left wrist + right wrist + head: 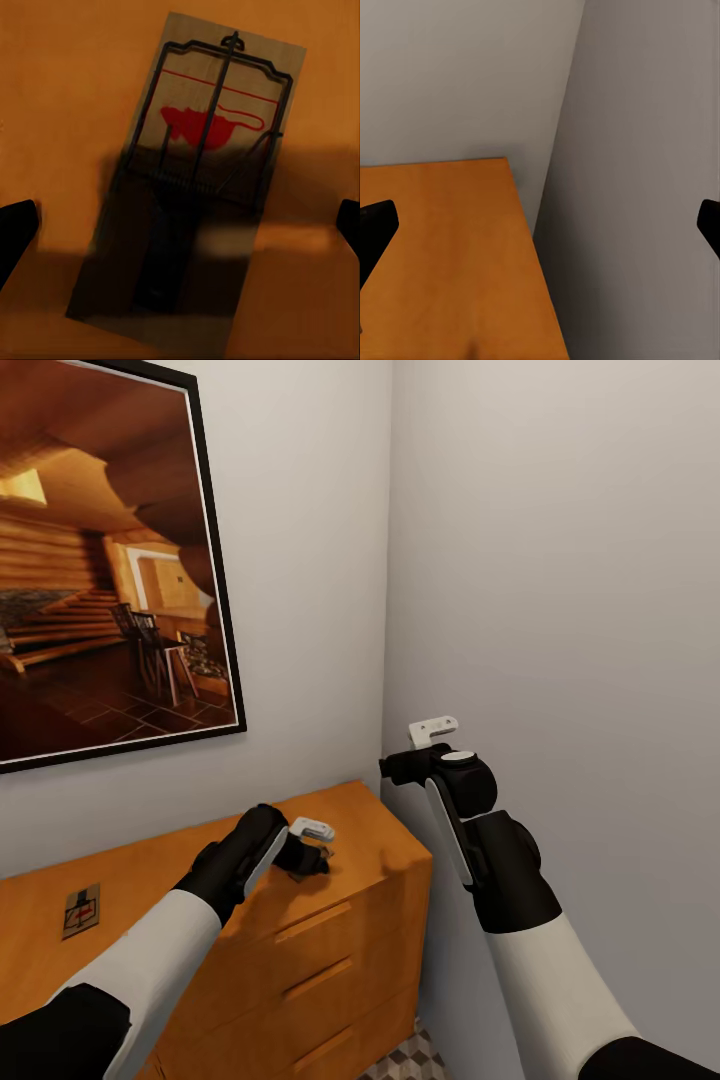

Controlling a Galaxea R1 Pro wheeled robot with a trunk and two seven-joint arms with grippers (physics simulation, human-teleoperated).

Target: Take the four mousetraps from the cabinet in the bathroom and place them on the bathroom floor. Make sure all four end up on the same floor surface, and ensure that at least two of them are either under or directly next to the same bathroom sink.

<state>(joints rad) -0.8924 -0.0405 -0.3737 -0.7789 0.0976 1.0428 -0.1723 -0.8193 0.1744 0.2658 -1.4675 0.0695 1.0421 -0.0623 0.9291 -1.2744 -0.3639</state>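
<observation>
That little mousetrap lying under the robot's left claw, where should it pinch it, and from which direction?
Probably from straight above, closing on the two long edges of the mousetrap. It lies flat on the cabinet top, so only its thin wooden sides offer grip. The left gripper hangs open, a finger either side.

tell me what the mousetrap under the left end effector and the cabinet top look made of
The small flat rectangular mousetrap looks like pale unfinished wood, faint grain showing, with dark wire metal parts. The orange-brown cabinet top looks like smooth varnished wood, though its grain is hardly visible.
</observation>
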